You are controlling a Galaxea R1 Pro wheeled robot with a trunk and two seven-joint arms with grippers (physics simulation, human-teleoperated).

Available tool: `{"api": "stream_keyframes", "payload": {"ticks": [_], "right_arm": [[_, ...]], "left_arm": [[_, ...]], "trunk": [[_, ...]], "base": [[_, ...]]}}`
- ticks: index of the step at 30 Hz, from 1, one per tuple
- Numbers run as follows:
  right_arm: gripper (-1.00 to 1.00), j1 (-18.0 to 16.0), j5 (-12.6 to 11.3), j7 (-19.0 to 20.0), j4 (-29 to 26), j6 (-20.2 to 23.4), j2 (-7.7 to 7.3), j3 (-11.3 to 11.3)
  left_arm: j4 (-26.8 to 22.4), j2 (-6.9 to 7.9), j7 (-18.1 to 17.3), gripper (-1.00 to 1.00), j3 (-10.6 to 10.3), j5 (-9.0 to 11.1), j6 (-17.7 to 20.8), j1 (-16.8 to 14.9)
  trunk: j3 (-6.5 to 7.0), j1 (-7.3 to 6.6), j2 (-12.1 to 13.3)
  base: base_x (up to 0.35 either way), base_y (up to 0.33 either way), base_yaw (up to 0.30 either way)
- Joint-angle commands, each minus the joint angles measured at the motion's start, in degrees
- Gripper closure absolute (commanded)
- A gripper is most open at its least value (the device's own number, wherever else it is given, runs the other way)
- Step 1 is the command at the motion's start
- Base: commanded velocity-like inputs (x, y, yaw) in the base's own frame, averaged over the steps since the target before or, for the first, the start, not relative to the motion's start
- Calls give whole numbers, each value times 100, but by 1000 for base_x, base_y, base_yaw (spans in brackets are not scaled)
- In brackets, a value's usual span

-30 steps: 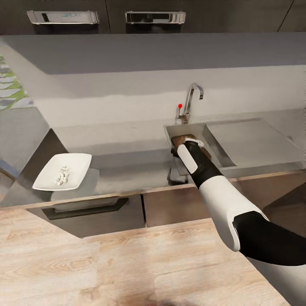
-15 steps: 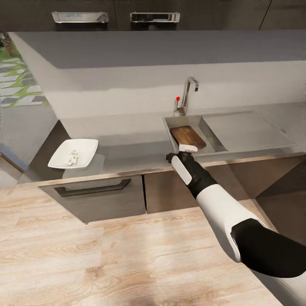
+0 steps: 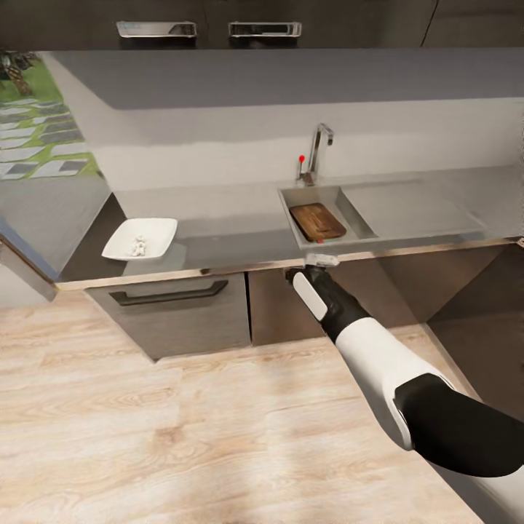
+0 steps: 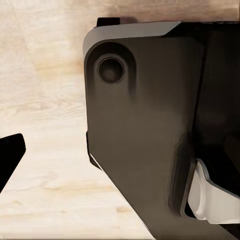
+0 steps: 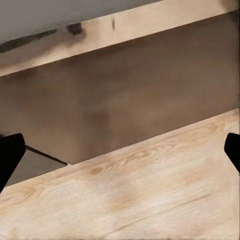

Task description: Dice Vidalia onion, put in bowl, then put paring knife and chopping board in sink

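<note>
Now right end effector (image 3: 321,260) pulled back to counter edge, fingers spread wide, chopping board (image 3: 317,222) uncovered in sink (image 3: 358,215).

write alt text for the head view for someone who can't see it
A brown chopping board lies inside the steel sink of a grey countertop, and the right gripper hangs just off the counter's front edge. At the counter's left stands a white bowl holding pale diced onion.
</note>
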Motion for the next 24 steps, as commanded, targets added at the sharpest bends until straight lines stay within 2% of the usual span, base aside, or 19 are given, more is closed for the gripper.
{"api": "stream_keyframes", "payload": {"ticks": [1,3,5,6,7,8,9,10,11,13,14,15,17,18,20,21,24], "right_arm": [[-100,-6,-29,-40,80,-52,0,12],[-100,-6,-29,29,389,-326,0,12],[-100,-6,-15,349,1025,-909,0,16],[-100,-6,95,785,1722,-1492,0,19],[-100,-6,204,1056,2143,-1828,0,20],[-100,19,425,1511,2754,-2415,0,20],[-100,136,593,1804,2994,-2824,0,20],[-100,391,753,2054,3133,-3205,0,21],[-100,935,976,2316,3246,-3677,-53,21],[-100,1753,1317,2527,3324,-4275,-228,16],[-100,2003,1416,2581,3340,-4515,-282,17],[-100,2420,1514,2664,3355,-4906,-339,17],[-100,3014,1590,2802,3365,-5453,-409,18],[-100,3432,1623,2904,3368,-5879,-542,19],[-100,3898,1654,3097,3375,-6440,-819,20],[-100,4203,1665,3336,3378,-6808,-1041,21],[-100,4666,1662,3948,3380,-7309,-1380,15]], "left_arm": [[26,-4,5,-100,-49,52,-44,-9],[26,-4,5,-100,-49,52,-44,-9],[26,-3,5,-100,-46,52,-44,-9],[21,2,5,-100,-44,52,-44,-9],[20,3,5,-100,-46,52,-44,-9],[18,0,5,-100,-47,52,-44,-9],[15,-1,5,-100,-44,52,-44,-9],[10,-6,5,-100,-43,52,-47,-9],[5,-9,8,-100,-42,52,-50,-9],[-7,-4,20,-100,-39,59,-52,-9],[-11,4,26,-100,-37,76,-55,-9],[-19,41,30,-100,-31,125,-60,-9],[-42,161,31,-100,-22,212,-77,-9],[-96,252,31,-100,-18,250,-99,-6],[-271,394,30,-100,-16,273,-151,-3],[-483,472,31,-100,-15,281,-195,-5],[-838,561,32,-100,-14,287,-270,-2]], "trunk": [[-9,0,-10],[-9,0,-10],[-9,0,-10],[-9,0,-10],[-9,0,-10],[-9,0,-10],[-9,0,-10],[-9,0,-10],[-9,0,-10],[-9,0,-10],[-9,0,-10],[-9,0,-10],[-9,0,-10],[-9,0,-10],[-9,0,-10],[-9,0,-10],[-9,0,-10]], "base": [[-186,0,0],[-97,0,0],[-32,0,0],[-10,0,0],[-7,0,0],[-3,0,0],[-2,0,0],[-1,0,0],[0,0,0],[0,0,0],[0,0,0],[0,0,0],[0,0,0],[0,0,0],[0,0,0],[0,0,0],[0,0,0]]}}
